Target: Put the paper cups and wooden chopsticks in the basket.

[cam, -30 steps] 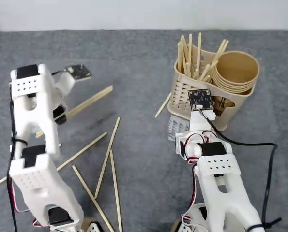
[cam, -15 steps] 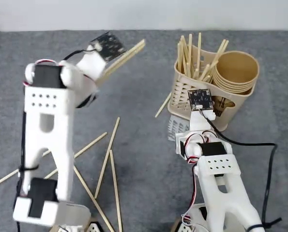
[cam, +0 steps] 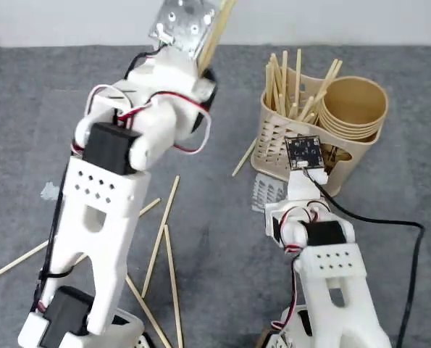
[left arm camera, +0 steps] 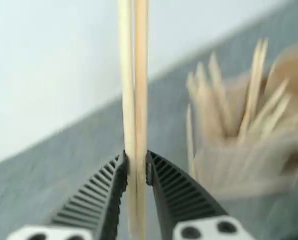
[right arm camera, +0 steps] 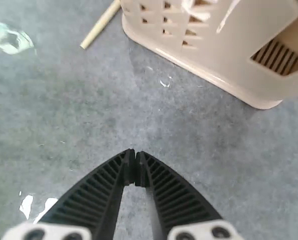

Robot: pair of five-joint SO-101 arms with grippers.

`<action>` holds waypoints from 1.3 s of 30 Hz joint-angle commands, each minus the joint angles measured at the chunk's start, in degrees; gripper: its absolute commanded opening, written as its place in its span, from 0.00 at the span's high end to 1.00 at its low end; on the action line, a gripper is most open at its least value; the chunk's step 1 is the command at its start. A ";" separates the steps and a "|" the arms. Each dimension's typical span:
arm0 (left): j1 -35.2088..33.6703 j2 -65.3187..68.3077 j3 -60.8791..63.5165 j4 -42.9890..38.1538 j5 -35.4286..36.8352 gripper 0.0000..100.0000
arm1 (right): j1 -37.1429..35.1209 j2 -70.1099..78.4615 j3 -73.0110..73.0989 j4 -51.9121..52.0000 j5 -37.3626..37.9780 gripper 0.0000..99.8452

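Gripping a pair of wooden chopsticks (left arm camera: 132,75), your left tool (left arm camera: 136,162) has its ribbed jaws closed onto them, the two sticks side by side and running straight out past the tips. In the high view you see that pair lifted clear of the counter (cam: 237,109). It juts up beyond the left arm's wrist toward the pale wall (cam: 309,22) at the far edge, off to one side of the basket (cam: 273,145) and not touching it. The basket stands upright on the grey counter. One of its compartments holds a nested stack of paper cups (cam: 356,109), and the compartment next to it holds a bunch of chopsticks (cam: 284,76) standing on end and fanning out above the rim. One stray chopstick (cam: 243,158) lies on the counter with its end just beside the basket's wall. More loose chopsticks (cam: 161,232) lie scattered flat on the counter near the left arm's base, several of them crossing or touching at their ends. Your right tool (right arm camera: 134,165) hangs over the counter near the basket, its jaws pressed fully together with nothing between them.
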 commanded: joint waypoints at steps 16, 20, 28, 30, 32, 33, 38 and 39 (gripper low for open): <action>12.40 -0.18 32.22 -65.93 17.05 0.99 | 5.41 -6.73 0.09 0.31 2.99 0.99; 11.60 6.68 31.34 -67.34 17.05 0.99 | 5.41 -6.73 0.09 0.31 2.99 0.99; 11.43 12.04 30.46 -63.56 17.23 0.86 | 5.49 -6.73 0.09 0.31 2.99 0.99; 11.43 11.34 28.88 -58.37 17.32 0.82 | 5.49 -6.73 0.09 0.31 2.99 0.99; 11.34 10.29 27.03 -52.22 17.32 0.81 | 5.49 -6.73 0.09 0.31 2.99 0.99; 11.25 9.58 26.15 -49.49 17.32 0.81 | 5.49 -6.73 0.09 0.31 2.99 0.99; 8.97 3.25 24.22 -40.62 17.32 0.81 | 5.41 -6.73 0.09 0.31 2.99 0.99; 8.09 1.23 24.48 -39.12 17.23 0.81 | 5.32 -6.73 0.09 0.31 2.99 0.99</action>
